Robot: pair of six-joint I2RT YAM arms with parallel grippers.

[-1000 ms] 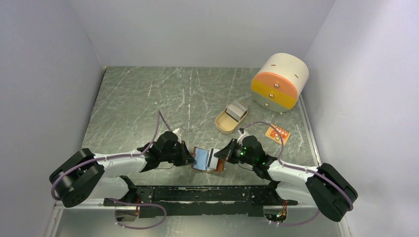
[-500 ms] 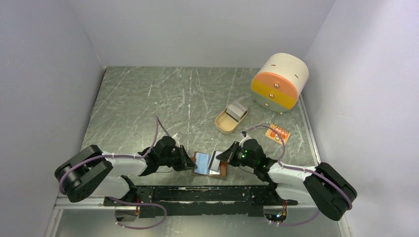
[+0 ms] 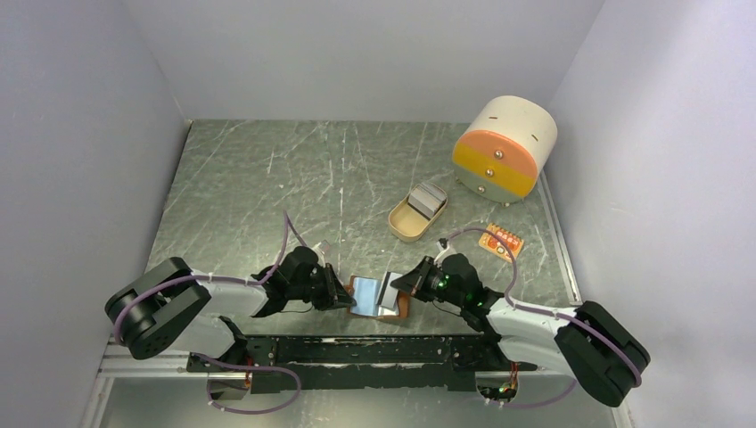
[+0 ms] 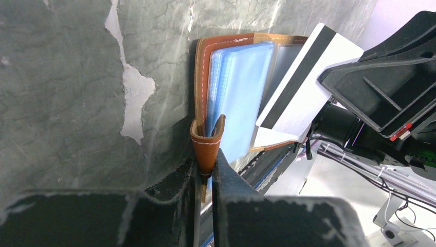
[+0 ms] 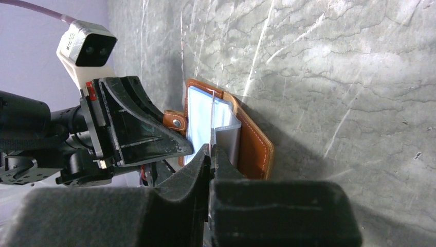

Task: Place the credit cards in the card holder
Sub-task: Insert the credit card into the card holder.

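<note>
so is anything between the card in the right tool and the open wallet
Nothing visible: the thin white card is at the blue lining of the open brown leather wallet; the left tool pinches its strap, aside.

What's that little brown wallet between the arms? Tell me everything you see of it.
The card holder is brown stitched leather with light blue sleeves, lying open on the table by its near edge. The left gripper pinches its snap tab; the right gripper holds a striped white card edge-on over it.
</note>
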